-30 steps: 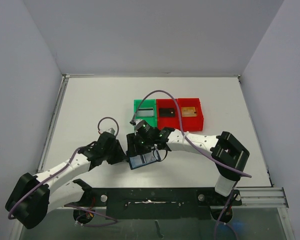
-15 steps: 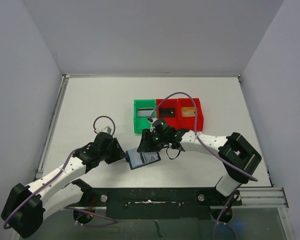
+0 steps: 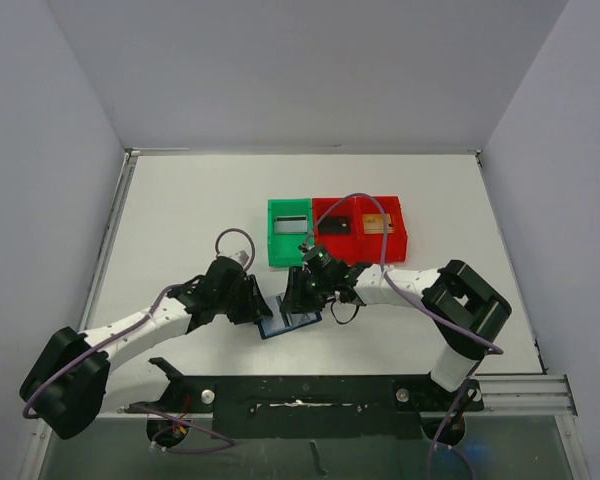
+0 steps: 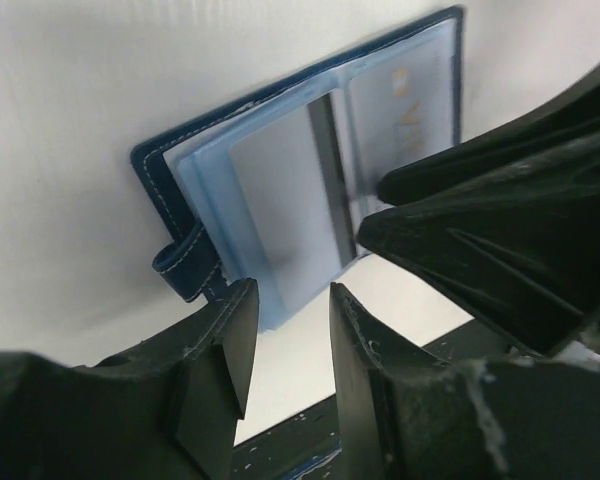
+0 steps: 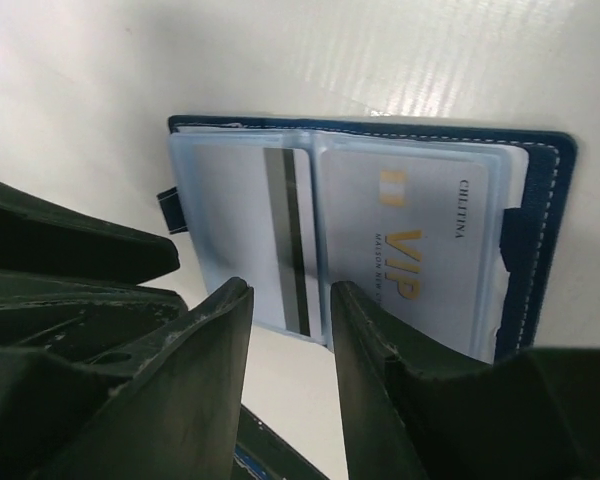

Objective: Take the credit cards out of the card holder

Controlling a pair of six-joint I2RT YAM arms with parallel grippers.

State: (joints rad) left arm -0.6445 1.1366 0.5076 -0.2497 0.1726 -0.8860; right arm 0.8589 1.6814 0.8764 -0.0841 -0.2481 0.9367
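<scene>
Blue wallet (image 3: 288,323) lies open, flat on white counter (image 3: 180,220), close to near edge, about midway along it. In its clear sleeves (image 5: 230,200): card with dark stripe (image 5: 285,240) and VIP card (image 5: 410,240). Left hand (image 4: 288,295) and right hand (image 5: 287,290) hang low over wallet from opposite sides. Each has fingers slightly parted and grips nothing. Tips at sleeve edge, contact unclear. Beyond wallet, toward counter's middle, green bin (image 3: 280,250) holds silver card (image 3: 291,224). Red bin (image 3: 402,235) holds black card (image 3: 332,226) and gold card (image 3: 378,224).
</scene>
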